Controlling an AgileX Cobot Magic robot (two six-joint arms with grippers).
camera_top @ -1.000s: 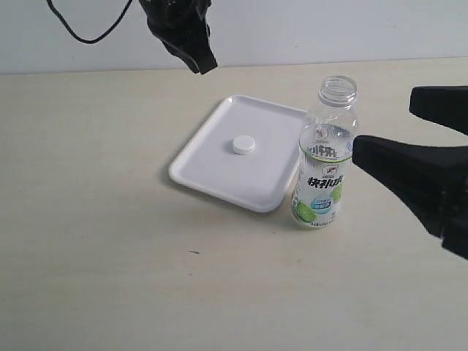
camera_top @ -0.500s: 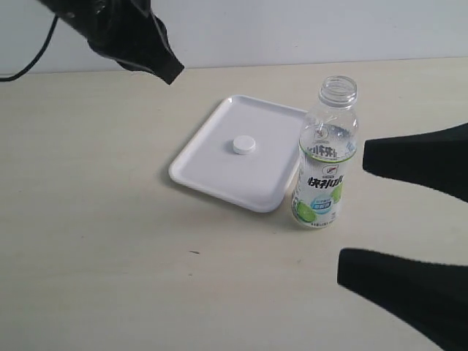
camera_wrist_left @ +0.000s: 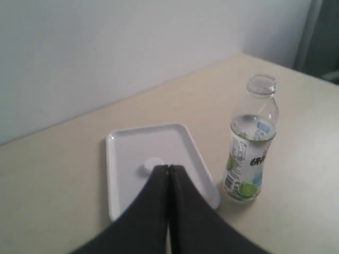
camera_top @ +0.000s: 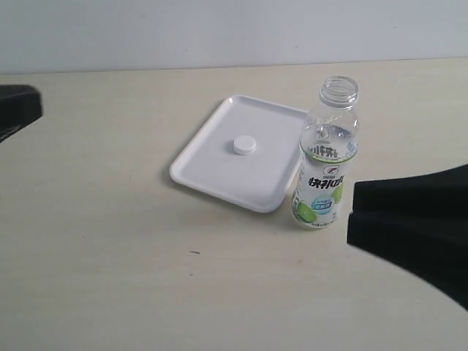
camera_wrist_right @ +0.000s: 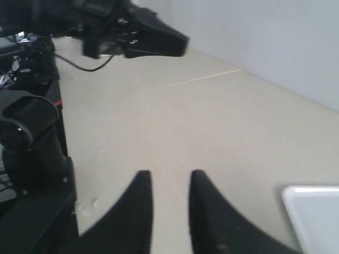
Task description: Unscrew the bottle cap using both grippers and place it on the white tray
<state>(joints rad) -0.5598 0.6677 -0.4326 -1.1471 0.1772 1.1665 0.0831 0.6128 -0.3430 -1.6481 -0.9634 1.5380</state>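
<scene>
The white bottle cap (camera_top: 244,145) lies flat near the middle of the white tray (camera_top: 212,172). The open-necked bottle (camera_top: 327,157) stands upright just off the tray's right edge. My left gripper (camera_top: 16,111) shows only as a black shape at the far left edge, well away from the tray. In the left wrist view its fingers (camera_wrist_left: 168,169) are pressed together with nothing between them, above the bottle cap (camera_wrist_left: 151,164), the tray (camera_wrist_left: 124,151) and the bottle (camera_wrist_left: 250,153). My right gripper (camera_top: 398,219) looms low, right of the bottle. Its tips (camera_wrist_right: 169,175) stand apart, empty.
The beige table (camera_top: 110,278) runs back to a pale wall. In the right wrist view a corner of the tray (camera_wrist_right: 315,209) shows, the other arm (camera_wrist_right: 132,37) hangs over the table, and a black arm base (camera_wrist_right: 29,143) with cables stands at the table's edge.
My left gripper has swung from above the tray's far side out to the left edge. The right gripper's fingers have drawn closer together. Cap, tray and bottle have not moved.
</scene>
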